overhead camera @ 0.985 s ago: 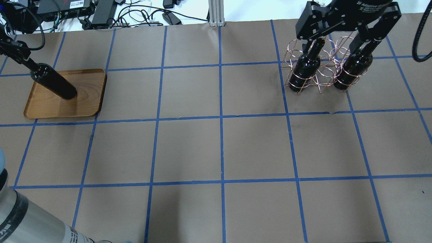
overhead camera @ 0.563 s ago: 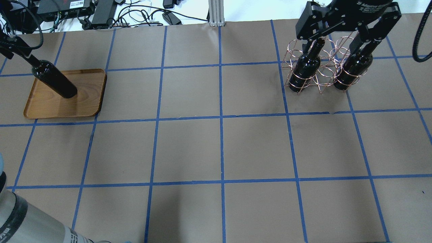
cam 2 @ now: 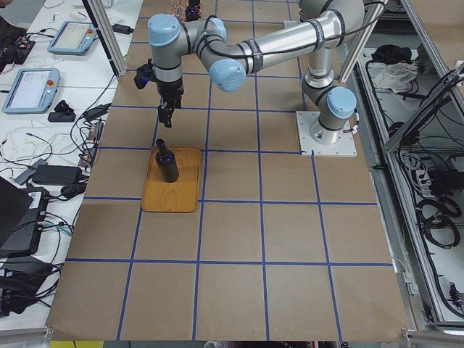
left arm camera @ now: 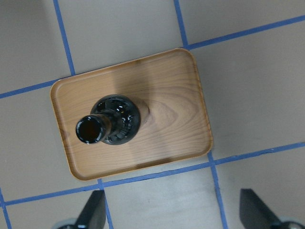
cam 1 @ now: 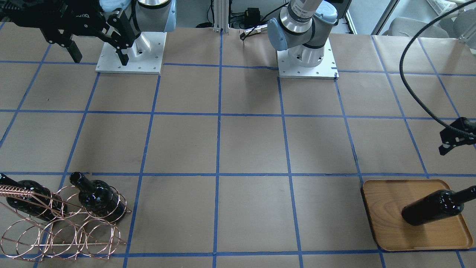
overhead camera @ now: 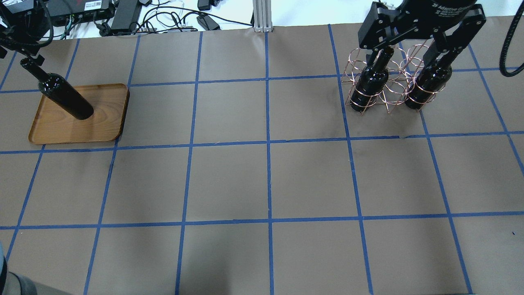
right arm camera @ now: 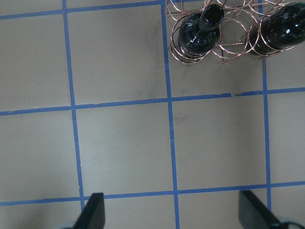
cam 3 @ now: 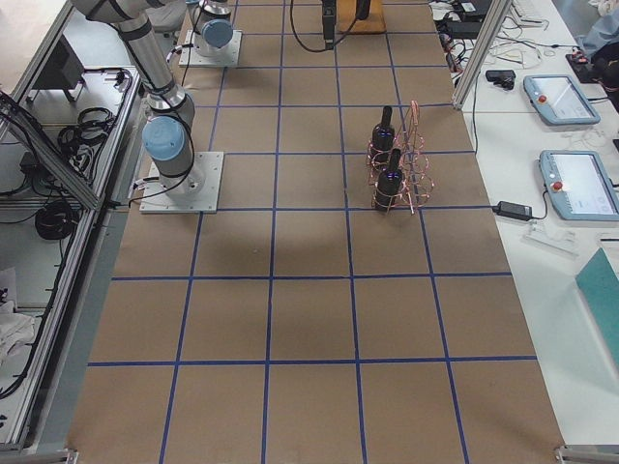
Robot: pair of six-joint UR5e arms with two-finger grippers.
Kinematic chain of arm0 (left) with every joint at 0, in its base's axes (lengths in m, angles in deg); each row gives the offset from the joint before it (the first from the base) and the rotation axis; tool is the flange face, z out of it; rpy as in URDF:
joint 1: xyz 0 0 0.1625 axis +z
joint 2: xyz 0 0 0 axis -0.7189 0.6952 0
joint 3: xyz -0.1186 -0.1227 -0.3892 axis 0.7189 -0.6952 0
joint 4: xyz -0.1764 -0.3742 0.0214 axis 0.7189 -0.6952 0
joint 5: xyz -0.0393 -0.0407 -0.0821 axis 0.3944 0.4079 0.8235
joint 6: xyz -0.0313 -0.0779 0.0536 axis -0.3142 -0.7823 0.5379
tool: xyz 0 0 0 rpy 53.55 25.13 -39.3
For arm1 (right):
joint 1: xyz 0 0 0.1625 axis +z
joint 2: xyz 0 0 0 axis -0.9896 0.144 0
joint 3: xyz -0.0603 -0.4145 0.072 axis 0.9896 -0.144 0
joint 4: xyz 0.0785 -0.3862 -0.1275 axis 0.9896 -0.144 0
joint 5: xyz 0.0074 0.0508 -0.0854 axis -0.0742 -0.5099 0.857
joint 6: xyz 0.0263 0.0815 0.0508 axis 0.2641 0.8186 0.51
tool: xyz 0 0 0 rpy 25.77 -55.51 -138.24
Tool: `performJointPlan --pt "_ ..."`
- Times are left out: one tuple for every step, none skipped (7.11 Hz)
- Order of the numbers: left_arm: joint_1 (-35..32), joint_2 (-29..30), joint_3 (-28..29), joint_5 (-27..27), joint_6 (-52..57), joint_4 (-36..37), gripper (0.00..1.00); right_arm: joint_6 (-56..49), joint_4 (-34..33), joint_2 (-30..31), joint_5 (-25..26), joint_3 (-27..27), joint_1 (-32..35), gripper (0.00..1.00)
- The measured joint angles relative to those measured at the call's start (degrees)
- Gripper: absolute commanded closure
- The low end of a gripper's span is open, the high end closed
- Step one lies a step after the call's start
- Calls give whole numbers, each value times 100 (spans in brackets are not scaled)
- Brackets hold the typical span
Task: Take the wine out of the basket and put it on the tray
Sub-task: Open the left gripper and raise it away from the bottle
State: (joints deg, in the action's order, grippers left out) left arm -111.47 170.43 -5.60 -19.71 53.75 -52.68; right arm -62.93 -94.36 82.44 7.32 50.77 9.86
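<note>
One wine bottle (overhead camera: 65, 98) stands upright on the wooden tray (overhead camera: 102, 123) at the far left; it also shows in the left wrist view (left arm camera: 114, 119) on the tray (left arm camera: 167, 95). My left gripper (left arm camera: 174, 214) is open and empty, above the bottle and clear of its neck; it also shows in the front view (cam 1: 452, 143). Two more bottles (overhead camera: 370, 80) (overhead camera: 430, 84) stand in the copper wire basket (overhead camera: 389, 88) at the far right. My right gripper (overhead camera: 409, 53) hangs open and empty high over the table, to the near side of the basket, whose rings show in the right wrist view (right arm camera: 224, 28).
The table is brown paper with a blue tape grid. Cables and power bricks (overhead camera: 123, 16) lie beyond its far edge. An aluminium post (overhead camera: 262, 16) stands at the far middle. The arm bases (cam 1: 306, 59) sit on the robot's side.
My left gripper has let go of the bottle's neck and risen away from it. The bottle stays standing on the tray. The right arm has not moved.
</note>
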Motion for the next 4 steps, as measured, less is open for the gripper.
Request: performJointPlan --pt "-272 -329 -203 3 -617 -138 0 2 0 3 -1 5 0 0" --pt "-593 -635 -412 22 -1338 -206 0 3 3 6 2 9 0 0" --pt "-932 -882 -619 35 -1866 -210 0 1 4 6 3 10 0 0" --pt "-1251 -1071 -804 37 -2309 -182 0 -1 3 3 2 11 0 0"
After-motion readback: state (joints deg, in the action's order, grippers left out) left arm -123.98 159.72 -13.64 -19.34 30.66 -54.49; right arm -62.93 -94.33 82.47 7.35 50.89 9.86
